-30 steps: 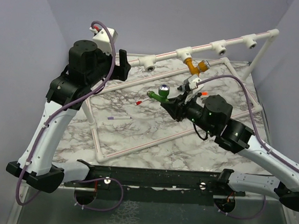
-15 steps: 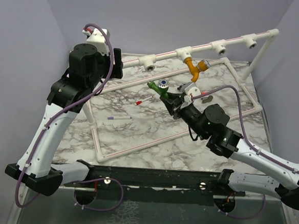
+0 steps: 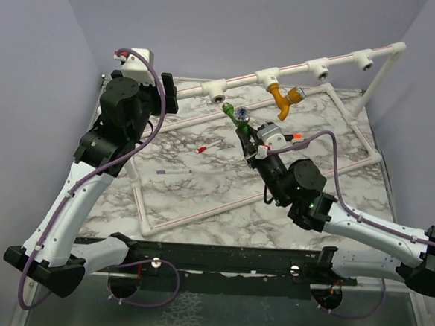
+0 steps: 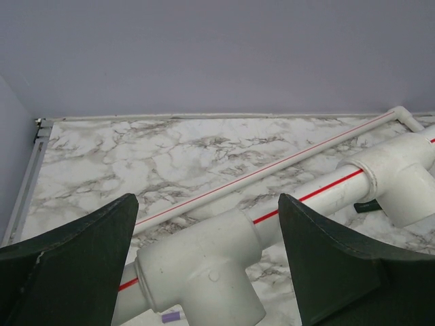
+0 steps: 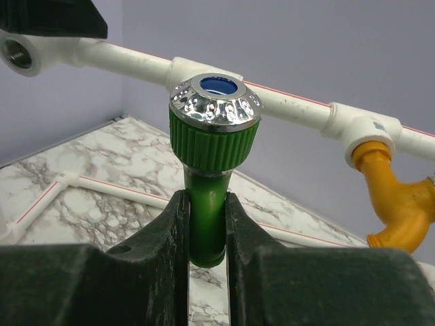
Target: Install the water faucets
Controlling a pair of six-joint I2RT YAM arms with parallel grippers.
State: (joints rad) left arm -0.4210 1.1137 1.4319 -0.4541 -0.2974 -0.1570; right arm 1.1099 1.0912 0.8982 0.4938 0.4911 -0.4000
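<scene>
Left gripper (image 4: 207,255): fingers spread wide, one on each side of a white T-socket (image 4: 204,278) of the pipe frame (image 3: 321,66); a gap shows on both sides, and it holds nothing.
Right gripper (image 5: 206,224): pressed together on the stem of the green faucet (image 5: 214,129), pinching it just under the ribbed collar.
Green faucet position: held above the marble table (image 3: 200,199), near the frame's top rail and just beside an open socket; its silvery round end with a blue centre faces the right wrist camera.
Orange faucet (image 3: 285,97): hangs from the next T-socket along the rail.
Markings: a thin red stripe runs along the pipes.
On the table: a purple pen (image 3: 173,172) and a red pen (image 3: 207,146), inside the frame's base.
</scene>
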